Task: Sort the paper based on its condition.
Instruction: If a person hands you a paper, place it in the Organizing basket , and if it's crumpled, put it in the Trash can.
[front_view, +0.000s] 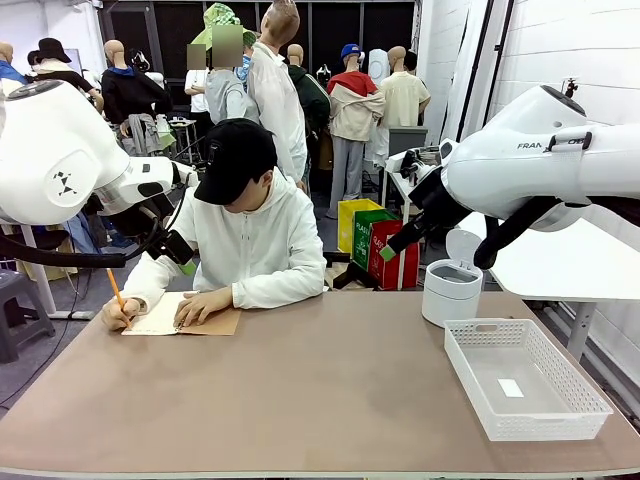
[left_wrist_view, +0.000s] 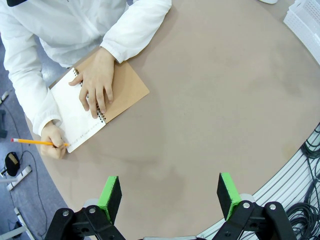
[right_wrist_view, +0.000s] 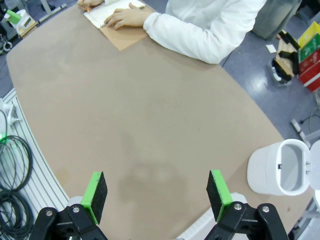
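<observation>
The plain white paper sheet (left_wrist_view: 69, 109) lies, apparently bound, in the brown-covered spiral notebook (left_wrist_view: 128, 88) under the person's hands (left_wrist_view: 97, 85), so the spread, empty left tool (left_wrist_view: 170, 192) or right tool (right_wrist_view: 157, 192), reaching there early, could strike them.

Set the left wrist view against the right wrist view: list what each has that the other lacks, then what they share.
Left wrist, not right wrist: the open left gripper. Right wrist, not left wrist: the open right gripper and the red and green boxes on the floor. Both: the brown table, the notebook and the person's hand resting on it.
</observation>
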